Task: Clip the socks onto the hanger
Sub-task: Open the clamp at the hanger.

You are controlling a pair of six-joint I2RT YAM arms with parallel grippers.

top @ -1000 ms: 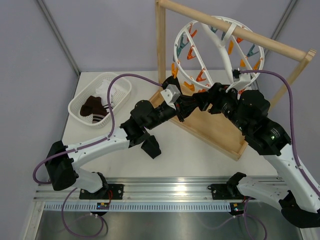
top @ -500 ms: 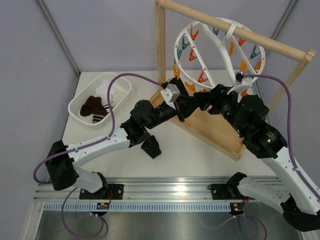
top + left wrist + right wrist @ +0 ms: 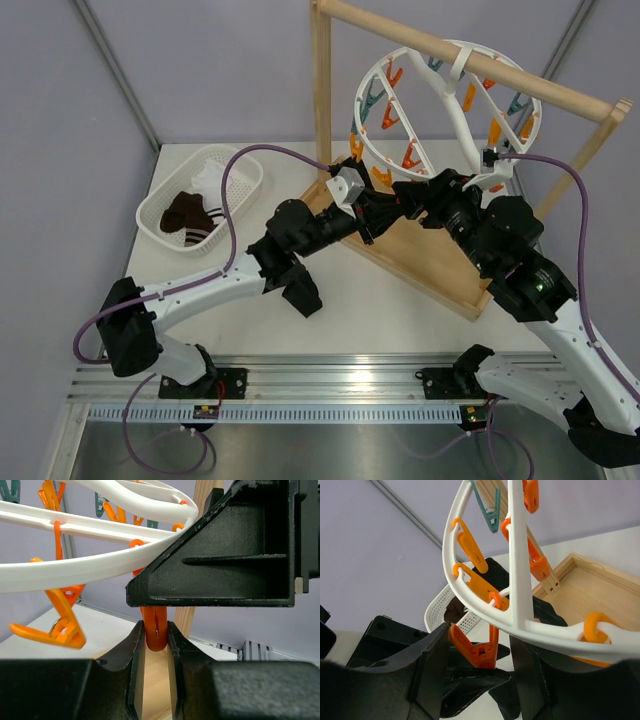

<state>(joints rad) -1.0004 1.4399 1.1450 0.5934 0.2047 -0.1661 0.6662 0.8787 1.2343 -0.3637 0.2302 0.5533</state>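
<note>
Hanger (image 3: 452,100) steeply atilt, hook (image 3: 462,58) up; left gripper (image 3: 156,647) tight on orange clip (image 3: 156,630) (right gripper (image 3: 479,647) unclear)

Pale lilac wall panels (image 3: 200,70) stand behind and beside the white worktop (image 3: 400,310), joined by grey metal struts (image 3: 115,70). An aluminium rail (image 3: 340,375) runs along the near edge.

No legible text, labels or numbers anywhere.
</note>
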